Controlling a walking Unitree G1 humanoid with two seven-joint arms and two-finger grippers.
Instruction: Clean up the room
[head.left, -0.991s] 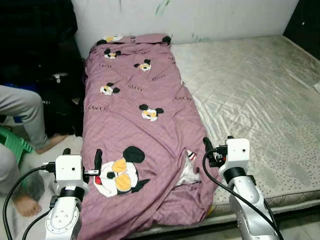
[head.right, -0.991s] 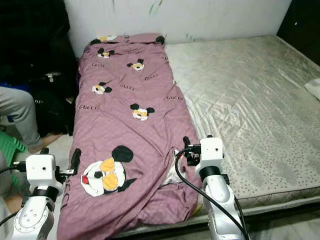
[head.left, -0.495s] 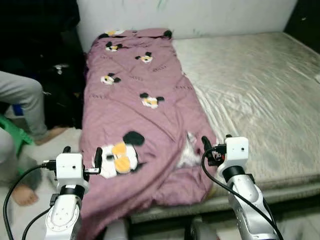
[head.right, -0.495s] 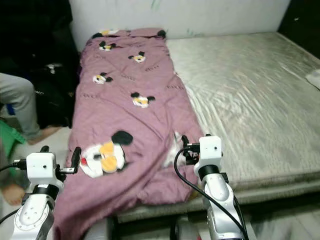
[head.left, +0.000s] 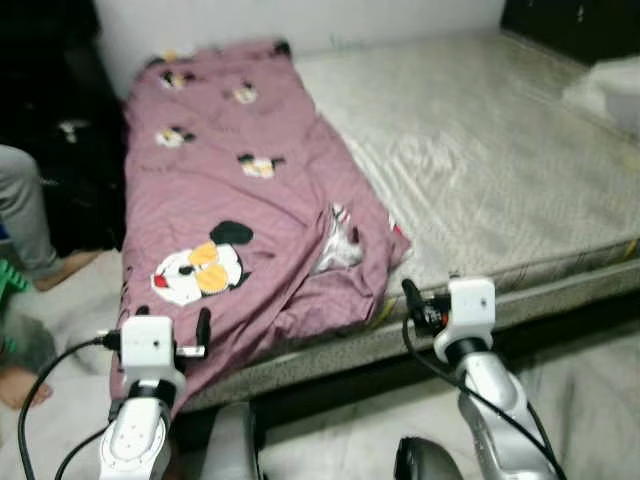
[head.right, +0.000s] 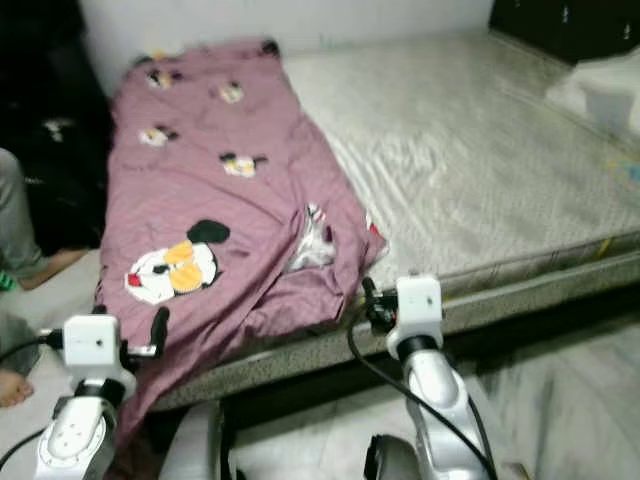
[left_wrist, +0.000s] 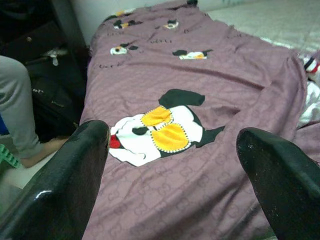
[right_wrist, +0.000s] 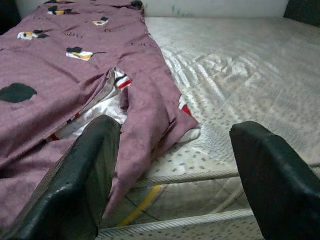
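Observation:
A purple blanket (head.left: 230, 190) printed with cartoon mice lies along the left side of a bare grey mattress (head.left: 480, 150). Its near end is rumpled over the bed's edge, and a fold shows white and red lining (head.left: 338, 248). My left gripper (head.left: 170, 318) is held low in front of the blanket's hanging corner, open and holding nothing; in the left wrist view the left gripper (left_wrist: 172, 134) faces the big mouse print (left_wrist: 160, 131). My right gripper (head.left: 438, 297) is open before the mattress edge, and the right gripper (right_wrist: 175, 127) looks at the folded corner (right_wrist: 145, 100).
A person's leg (head.left: 22, 215) and bare foot (head.left: 18, 385) are at the left by a green stool (head.left: 8, 282) and dark bags (head.left: 70, 150). A white bundle (head.left: 610, 85) lies at the bed's far right. Pale floor (head.left: 590, 400) runs along the bed.
The whole picture has shifted: the camera has drawn back and turned right, so the bed sits farther off. Both grippers now hang before the bed's edge, still open.

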